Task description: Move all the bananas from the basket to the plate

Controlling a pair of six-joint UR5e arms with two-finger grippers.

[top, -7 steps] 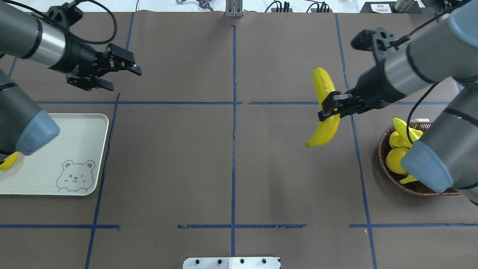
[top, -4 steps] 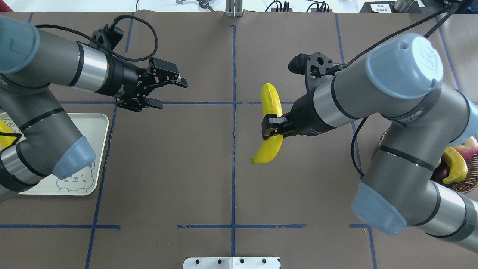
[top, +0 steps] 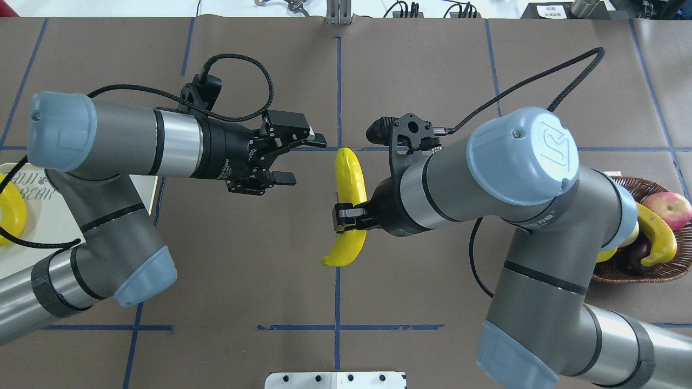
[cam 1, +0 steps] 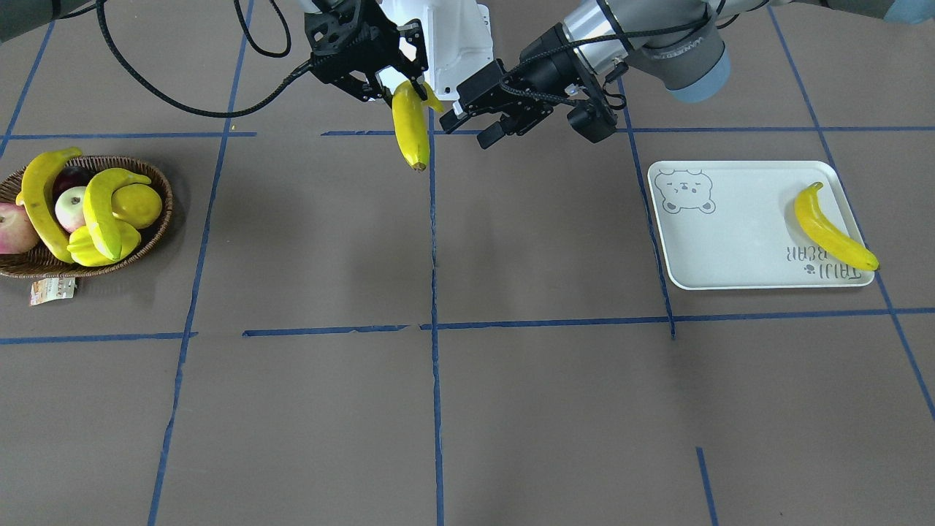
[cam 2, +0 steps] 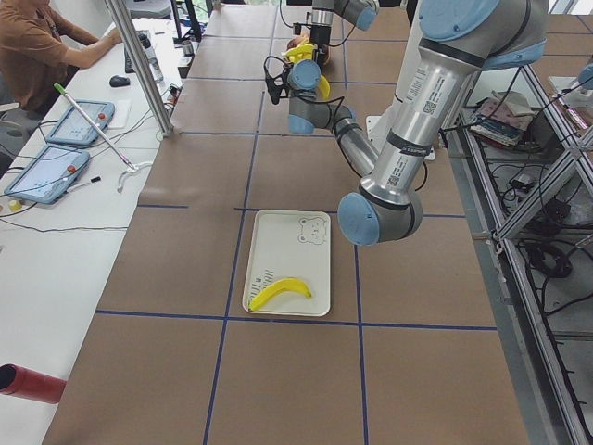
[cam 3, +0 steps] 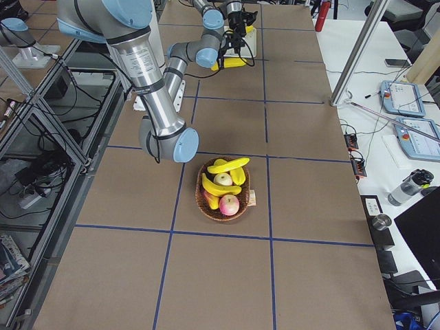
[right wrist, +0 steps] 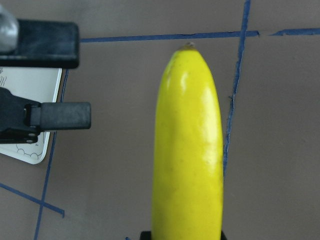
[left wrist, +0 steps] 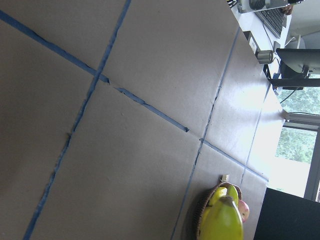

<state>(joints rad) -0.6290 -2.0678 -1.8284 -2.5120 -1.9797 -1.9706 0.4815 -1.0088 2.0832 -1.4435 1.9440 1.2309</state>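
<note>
My right gripper [top: 347, 215] is shut on the lower part of a yellow banana [top: 350, 175] and holds it in the air over the table's middle. The banana [cam 1: 409, 126] hangs just under the gripper [cam 1: 391, 82]. My left gripper [top: 308, 161] is open beside the banana's upper end, apart from it; its black fingers [right wrist: 60, 115] show left of the banana [right wrist: 190, 150]. One banana [cam 1: 833, 228] lies on the white plate [cam 1: 730, 248]. The wicker basket [cam 1: 165, 208] holds two more bananas [cam 1: 38, 197].
The basket also holds apples [cam 1: 11, 230], a lemon [cam 1: 140, 204] and a starfruit [cam 1: 95, 248]. A paper tag [cam 1: 51, 290] lies at its rim. Blue tape lines cross the brown table. A person sits at a side desk [cam 2: 56, 139].
Both arms have moved toward the table's middle. The right gripper carried the banana leftward from the basket side, and the open left gripper came rightward from near the plate to beside it.
</note>
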